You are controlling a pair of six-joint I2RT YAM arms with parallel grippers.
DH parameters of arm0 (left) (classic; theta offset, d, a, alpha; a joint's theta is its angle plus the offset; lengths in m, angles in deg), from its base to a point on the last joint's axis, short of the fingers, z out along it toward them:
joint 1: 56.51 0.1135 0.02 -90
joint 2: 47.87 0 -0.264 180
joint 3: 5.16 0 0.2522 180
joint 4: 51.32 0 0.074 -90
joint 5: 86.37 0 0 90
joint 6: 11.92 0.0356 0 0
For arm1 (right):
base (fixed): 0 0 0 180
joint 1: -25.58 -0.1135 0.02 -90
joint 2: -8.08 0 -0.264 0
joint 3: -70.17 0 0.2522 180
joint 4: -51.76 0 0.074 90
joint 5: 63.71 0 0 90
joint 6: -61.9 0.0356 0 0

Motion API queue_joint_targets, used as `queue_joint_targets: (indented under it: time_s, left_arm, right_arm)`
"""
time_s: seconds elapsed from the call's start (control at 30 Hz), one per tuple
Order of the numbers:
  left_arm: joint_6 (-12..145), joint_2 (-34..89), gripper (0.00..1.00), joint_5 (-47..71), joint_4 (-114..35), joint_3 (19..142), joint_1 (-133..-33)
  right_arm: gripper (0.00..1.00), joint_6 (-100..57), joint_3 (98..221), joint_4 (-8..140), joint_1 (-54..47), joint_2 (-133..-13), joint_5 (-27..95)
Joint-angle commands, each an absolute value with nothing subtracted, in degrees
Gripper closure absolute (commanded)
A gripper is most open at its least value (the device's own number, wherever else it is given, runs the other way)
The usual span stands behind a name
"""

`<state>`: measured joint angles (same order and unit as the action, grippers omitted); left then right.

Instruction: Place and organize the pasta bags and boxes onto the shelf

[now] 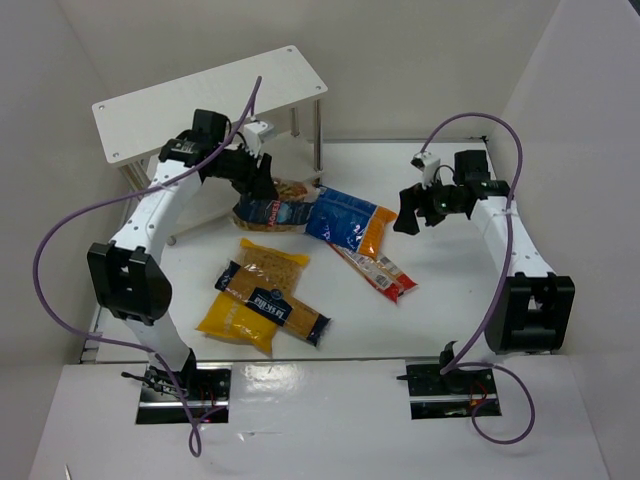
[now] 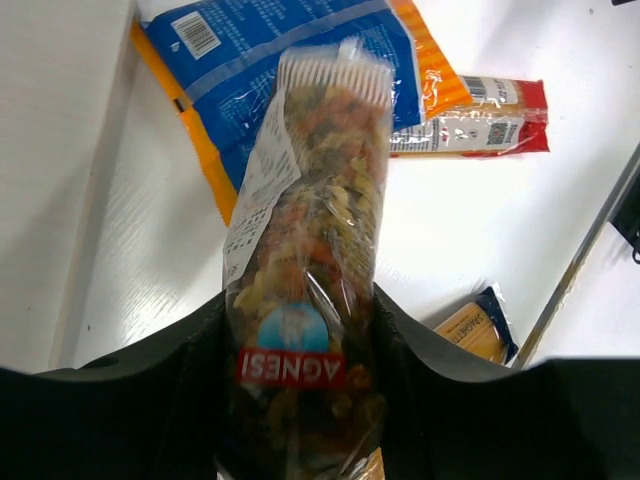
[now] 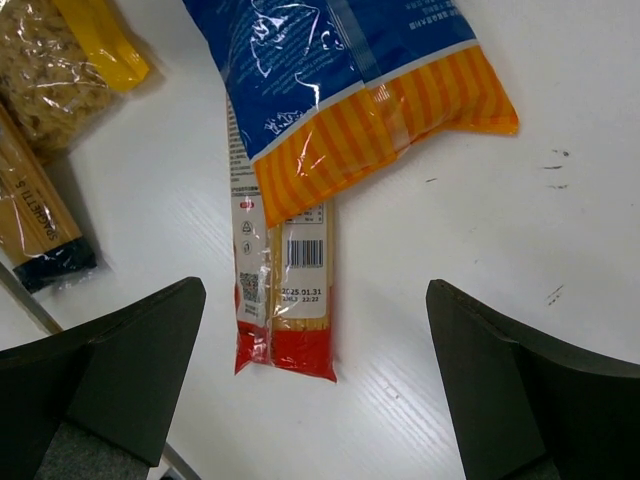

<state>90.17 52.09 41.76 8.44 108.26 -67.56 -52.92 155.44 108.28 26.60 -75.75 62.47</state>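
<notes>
We have the left end effector [image 1: 262, 188] clamped on the clear bag of tricolour fusilli [image 2: 310, 230]. Its fingers grip the labelled end, and the bag's long axis runs straight out from between them, its far end over the blue bag with the orange striped end [image 2: 300, 60]. We cannot tell whether it is clear of the table [image 1: 440, 300].

The shelf [image 1: 210, 98] lies just behind and to the left of this end effector, so we judge the left arm the nearer one. The coming move is probably a lift and a swing back-left, turning the bag's length along the board.

The right end effector [image 3: 315, 300] hangs with fingers wide apart above the red spaghetti packet [image 3: 300, 350], well away from the shelf.
</notes>
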Motion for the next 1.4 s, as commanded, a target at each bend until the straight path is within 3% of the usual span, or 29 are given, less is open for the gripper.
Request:
queue_joint_targets:
  time_s: [0.0, 0.17, 0.53, 0.8, 1.0, 1.37]
  left_arm:
    - [87.66, 47.4, 1.0, 42.66, 5.42, 112.31, -67.58]
    - [86.52, 46.17, 1.0, 38.54, 4.2, 113.72, -67.58]
    - [88.88, 43.09, 1.0, 26.85, -7.49, 82.89, -68.37]
    - [90.03, 43.7, 1.0, 15.69, -8.11, 78.92, -71.71]
    - [89.5, 48.53, 0.55, 7.96, -6.44, 78.21, -74.44]
    - [89.5, 58.03, 0.3, 2.32, 2.43, 81.02, -80.5]
  right_arm:
    - [0.0, -52.18, 156.18, 105.95, 26.9, -77.17, 62.15]
    - [0.0, -51.65, 156.18, 105.42, 26.9, -78.4, 62.76]
    - [0.0, -51.65, 156.18, 105.42, 26.9, -78.4, 63.29]
    - [0.0, -51.65, 156.18, 105.42, 26.9, -78.4, 64.43]
    - [0.0, -51.65, 155.65, 105.42, 26.9, -77.88, 64.43]
    - [0.0, -52.18, 154.6, 105.42, 26.9, -76.03, 64.96]
